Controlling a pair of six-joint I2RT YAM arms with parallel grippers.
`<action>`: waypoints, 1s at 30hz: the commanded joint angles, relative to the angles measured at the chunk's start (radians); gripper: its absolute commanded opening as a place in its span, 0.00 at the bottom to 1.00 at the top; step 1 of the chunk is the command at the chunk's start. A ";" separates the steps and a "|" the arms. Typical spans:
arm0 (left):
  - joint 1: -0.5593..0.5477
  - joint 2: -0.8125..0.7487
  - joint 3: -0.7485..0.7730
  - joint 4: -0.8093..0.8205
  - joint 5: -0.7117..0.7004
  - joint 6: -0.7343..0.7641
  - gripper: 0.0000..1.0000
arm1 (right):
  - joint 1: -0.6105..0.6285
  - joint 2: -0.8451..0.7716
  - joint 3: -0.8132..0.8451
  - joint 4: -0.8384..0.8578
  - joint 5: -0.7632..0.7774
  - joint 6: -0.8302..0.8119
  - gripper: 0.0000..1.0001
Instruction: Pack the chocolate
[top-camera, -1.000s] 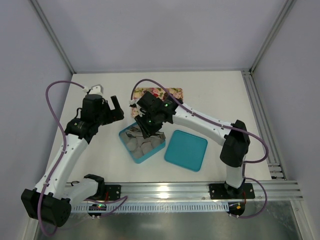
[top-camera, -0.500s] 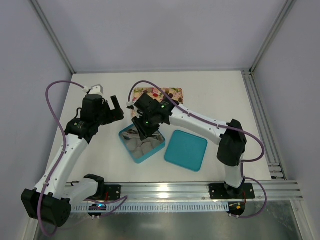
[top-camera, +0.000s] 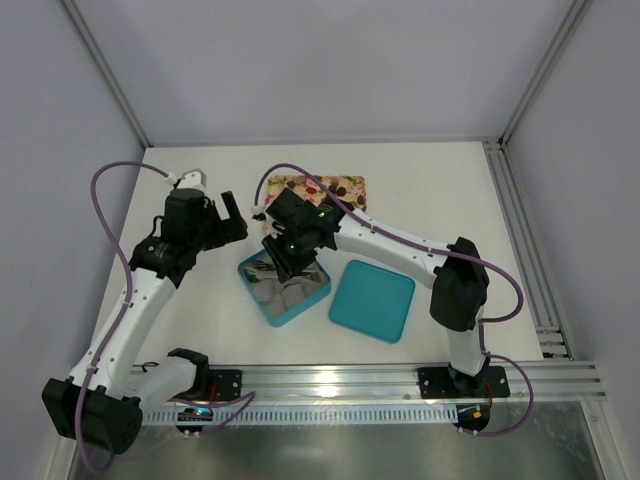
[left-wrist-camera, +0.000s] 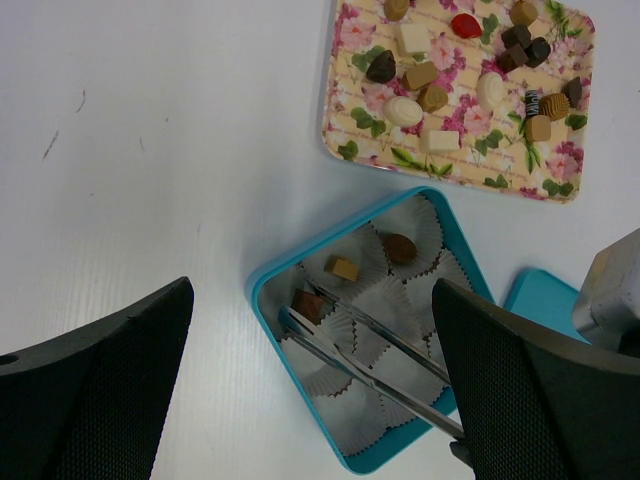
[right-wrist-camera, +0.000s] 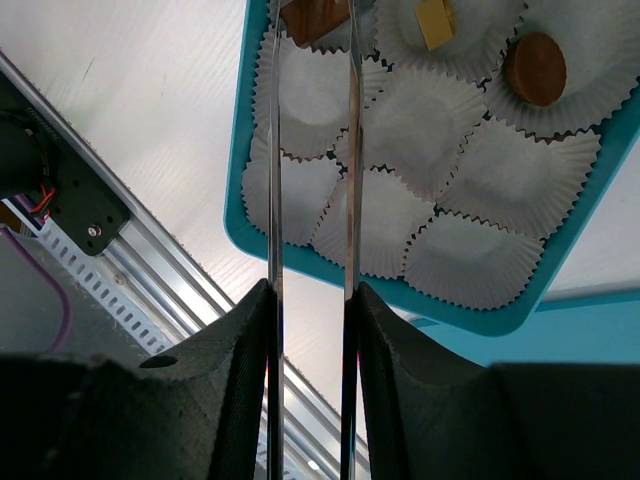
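Three chocolates (left-wrist-camera: 345, 268) sit in paper cups (left-wrist-camera: 395, 300) inside the teal box (left-wrist-camera: 262, 290); many more wait on the flower tray (left-wrist-camera: 332, 100) at 1 o'clock. The right fingers (right-wrist-camera: 230, 380), clenched on long tweezers (right-wrist-camera: 272, 200), have slid a bit toward 9 o'clock, tips around the dark chocolate (left-wrist-camera: 307, 303). It is likely being dropped off. The left fingers (left-wrist-camera: 100, 390) hang wide apart.

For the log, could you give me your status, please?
Left gripper open, empty. Right gripper shut on tweezers, tips at a chocolate in the box. Nothing blocking.
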 joint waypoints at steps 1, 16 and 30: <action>-0.001 -0.021 -0.005 0.016 -0.016 0.016 1.00 | 0.006 0.001 0.052 0.033 -0.011 0.007 0.38; -0.001 -0.020 -0.007 0.016 -0.017 0.016 1.00 | 0.006 0.018 0.069 0.025 -0.012 0.003 0.43; -0.001 -0.021 -0.007 0.014 -0.017 0.017 1.00 | 0.006 0.020 0.072 0.025 -0.014 0.001 0.46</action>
